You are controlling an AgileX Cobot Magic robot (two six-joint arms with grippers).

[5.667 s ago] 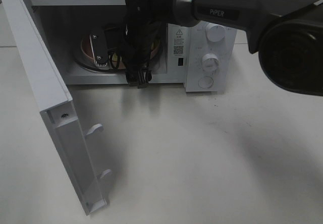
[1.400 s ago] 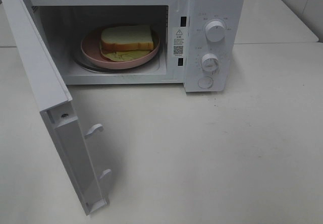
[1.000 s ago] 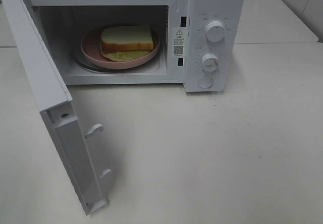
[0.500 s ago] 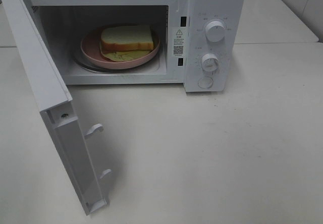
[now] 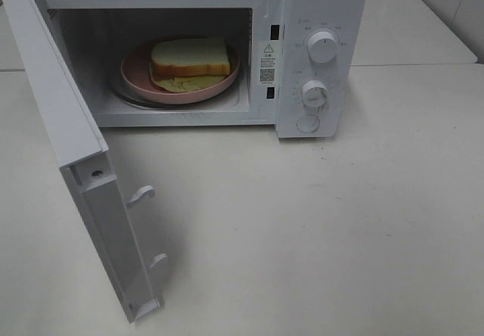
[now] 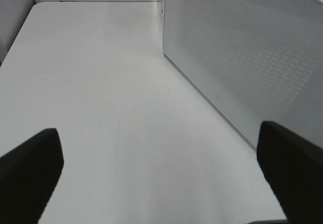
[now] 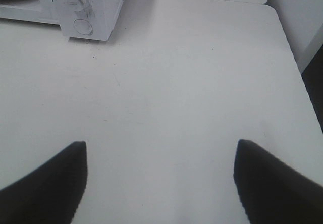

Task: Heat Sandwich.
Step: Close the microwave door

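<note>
Jutting forward, the door [image 5: 66, 116] bounds the table [image 5: 325, 222] before the sandwich [image 5: 189, 56].

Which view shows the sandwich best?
Exterior high: the thick pale-bread sandwich lies in full view on the round pink plate inside the open white microwave. The left wrist view shows none of it; the right wrist view catches only a cropped, unclear sliver.
</note>
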